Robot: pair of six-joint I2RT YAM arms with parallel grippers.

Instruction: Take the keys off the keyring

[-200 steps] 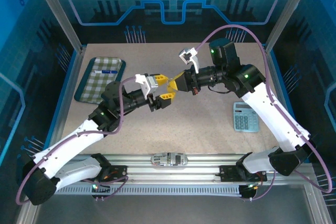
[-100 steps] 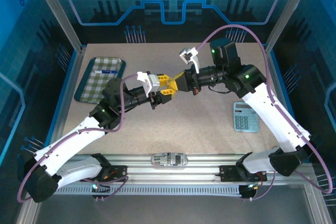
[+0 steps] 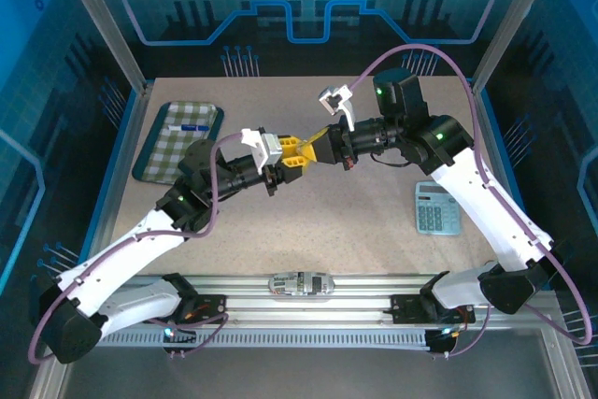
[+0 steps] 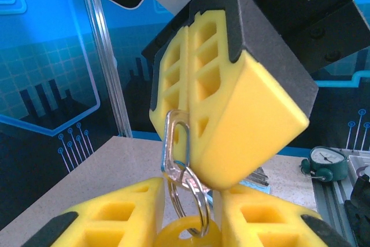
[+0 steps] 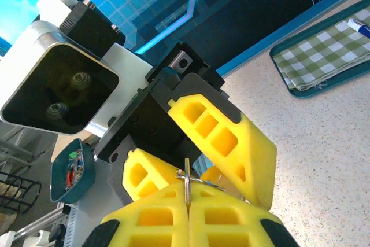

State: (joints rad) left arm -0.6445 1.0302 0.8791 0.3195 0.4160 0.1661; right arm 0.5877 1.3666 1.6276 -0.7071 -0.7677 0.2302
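Right pincer [image 5: 188, 209] was clamped on the keyring [image 4: 199, 203] by its silvery clip [image 4: 169, 143]; left pincer [image 4: 191, 221] flanked the yellow tag [image 4: 184, 239], grip undeterminable; assembly judged light, stiff, slippery; tag offered best hold.

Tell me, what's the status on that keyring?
Right claw shut on keyring by its silver clip. Left claw around its yellow tag, grip unclear. Nothing in the way.

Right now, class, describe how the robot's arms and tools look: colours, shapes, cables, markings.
The left arm and right arm have white shells, black joints, small green lights and a looping mauve cable each. The left tool and right tool carry blocky yellow fingers with square cut-outs, black-backed.
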